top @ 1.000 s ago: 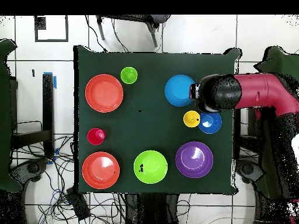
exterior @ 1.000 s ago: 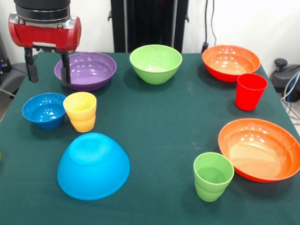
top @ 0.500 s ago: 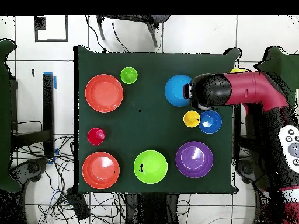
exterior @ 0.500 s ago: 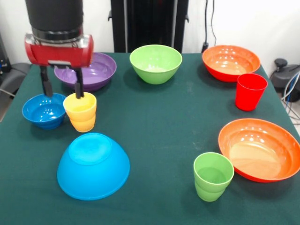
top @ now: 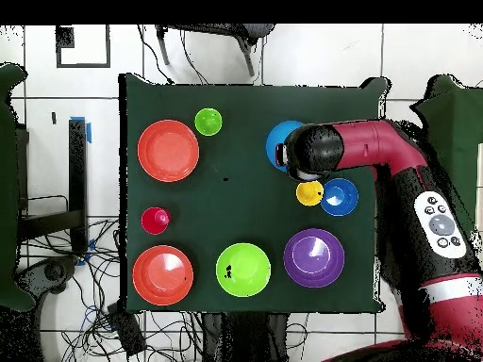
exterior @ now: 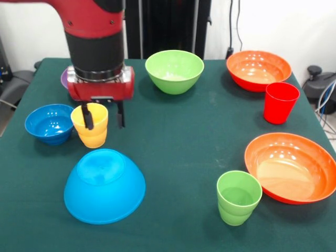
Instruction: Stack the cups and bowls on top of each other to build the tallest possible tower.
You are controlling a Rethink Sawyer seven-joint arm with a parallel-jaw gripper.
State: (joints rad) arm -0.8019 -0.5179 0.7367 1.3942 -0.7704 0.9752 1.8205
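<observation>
1. The yellow cup (exterior: 90, 125), green cup (exterior: 239, 197) and red cup (exterior: 280, 102) are showing glossy, smooth plastic.
2. The light-blue bowl (exterior: 104, 185), at 6 o'clock from the yellow cup, is shining like smooth plastic.
3. The orange bowl (exterior: 291, 167) is gleaming with highlights.
4. The table (exterior: 178, 142) is wearing matt green cloth.
5. The arm's red shell (exterior: 100, 90) is looking glossy.
</observation>
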